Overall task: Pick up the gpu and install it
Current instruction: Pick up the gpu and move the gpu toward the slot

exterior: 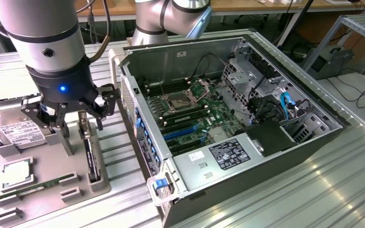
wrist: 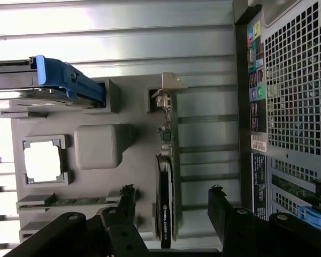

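The gpu (exterior: 92,161) stands on edge in a slot of the grey holder tray (exterior: 49,199). From above it shows as a thin green card (wrist: 166,176) with a black fan side and a silver end bracket (wrist: 168,85). My gripper (exterior: 79,124) hangs just above the card's bracket end, open, with nothing held. In the wrist view the black fingertips (wrist: 125,199) straddle the card, one on each side and clear of it, the gripper (wrist: 172,206) centred over the fan section.
The tray also holds a silver labelled hard drive (exterior: 17,130) in a blue caddy (wrist: 59,80), a processor (exterior: 19,171) and a narrow memory stick (exterior: 36,187). The open computer case (exterior: 233,118) lies on the exterior view's right, its rear panel (wrist: 294,96) close beside the tray.
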Motion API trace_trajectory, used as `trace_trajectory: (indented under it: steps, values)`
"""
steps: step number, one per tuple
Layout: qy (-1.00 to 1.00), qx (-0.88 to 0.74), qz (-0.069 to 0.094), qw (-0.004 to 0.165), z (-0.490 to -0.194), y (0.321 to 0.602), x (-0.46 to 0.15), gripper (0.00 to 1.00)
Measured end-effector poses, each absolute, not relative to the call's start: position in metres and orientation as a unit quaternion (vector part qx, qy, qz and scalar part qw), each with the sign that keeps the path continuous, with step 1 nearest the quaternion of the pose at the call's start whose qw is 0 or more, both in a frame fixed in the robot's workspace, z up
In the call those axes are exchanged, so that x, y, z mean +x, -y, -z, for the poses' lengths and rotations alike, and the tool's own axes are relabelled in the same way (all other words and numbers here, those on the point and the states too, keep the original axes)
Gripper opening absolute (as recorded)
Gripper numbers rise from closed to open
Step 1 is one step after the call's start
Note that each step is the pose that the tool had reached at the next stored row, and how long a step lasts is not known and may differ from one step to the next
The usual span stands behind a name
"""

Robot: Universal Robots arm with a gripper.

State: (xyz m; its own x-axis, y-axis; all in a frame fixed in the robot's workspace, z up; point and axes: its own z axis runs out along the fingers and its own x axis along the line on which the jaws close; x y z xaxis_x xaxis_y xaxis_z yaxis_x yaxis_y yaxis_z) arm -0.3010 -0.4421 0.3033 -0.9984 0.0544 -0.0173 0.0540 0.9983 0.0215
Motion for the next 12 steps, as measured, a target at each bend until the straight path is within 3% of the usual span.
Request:
trace_trajectory:
  steps: [12]
  values:
    - [-1.0, 0.027, -0.011, 0.005, -0.293, 0.4438, -0.301, 0.66]
